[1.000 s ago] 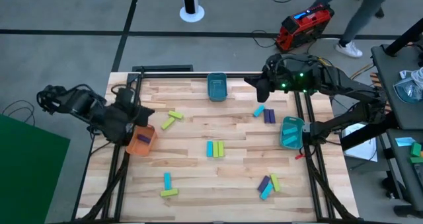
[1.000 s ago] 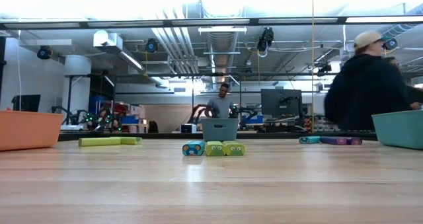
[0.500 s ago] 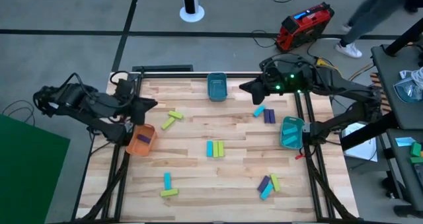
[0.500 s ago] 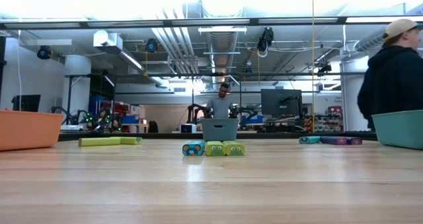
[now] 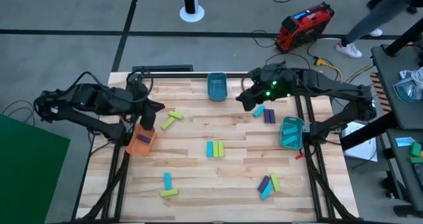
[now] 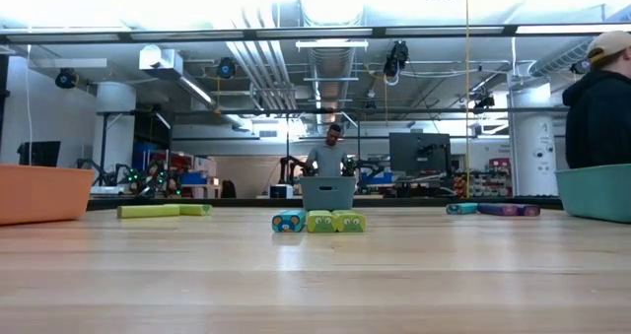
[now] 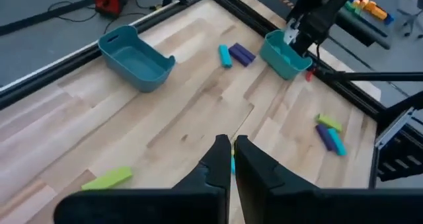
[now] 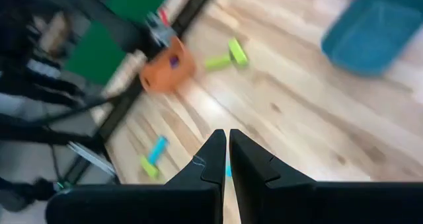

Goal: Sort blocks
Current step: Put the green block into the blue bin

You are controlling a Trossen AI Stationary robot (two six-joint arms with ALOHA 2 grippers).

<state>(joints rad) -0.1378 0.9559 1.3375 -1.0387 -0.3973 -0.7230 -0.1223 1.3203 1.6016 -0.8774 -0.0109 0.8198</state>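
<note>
Blocks in yellow-green, cyan and purple lie scattered on the wooden table point(image 5: 198, 168): two yellow-green ones point(image 5: 172, 119), a trio point(image 5: 214, 148), a cyan and two purple ones point(image 5: 264, 113), a cluster point(image 5: 268, 183), and two at the near left point(image 5: 168, 186). One purple block point(image 5: 143, 139) lies in the orange bin point(image 5: 141, 142). My left gripper point(image 5: 158, 107) hangs shut and empty above the table's far left, beside the yellow-green blocks. My right gripper point(image 5: 243, 98) hangs shut and empty between the far teal bin point(image 5: 217, 86) and the cyan and two purple ones.
A second teal bin point(image 5: 291, 131) stands at the right edge. A black frame rail point(image 5: 165, 70) runs along the table's far edge. Beyond the table a person point(image 6: 601, 107) shows at the right of the low view.
My left gripper has moved from above the orange bin toward the table's far edge and right, ending beside the yellow-green blocks. My right gripper has swung toward the table's left, away from the far right corner. No block has moved.
</note>
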